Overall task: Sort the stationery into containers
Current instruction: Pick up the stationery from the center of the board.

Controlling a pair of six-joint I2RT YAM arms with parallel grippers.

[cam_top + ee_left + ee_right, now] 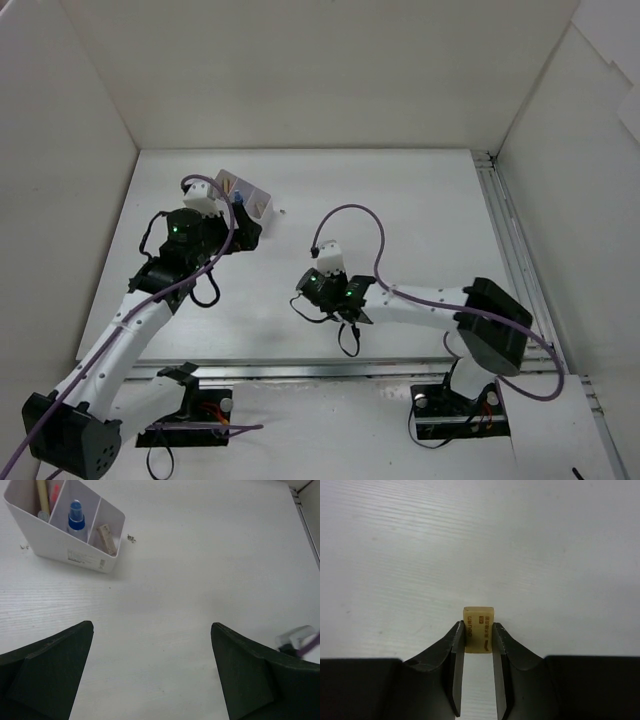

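In the right wrist view my right gripper (478, 632) is shut on a small tan eraser (479, 617) with printed lettering, one finger pressed on each side of it, low over the white table. From above, that gripper (308, 296) sits mid-table. My left gripper (152, 625) is open and holds nothing, with bare table between its fingers. Ahead of it, to the left, stands the white divided container (75, 556). It holds a yellow pencil (42, 497) and a pink pen (55, 490) in one compartment, a blue-and-white tube (75, 520) in the middle one, and a tan eraser (106, 538) in the right one.
The container (247, 192) stands at the back left, just beyond the left wrist. Tiny dark specks (131, 538) lie on the table beside it. White walls enclose the table. A metal rail (515, 260) runs along the right edge.
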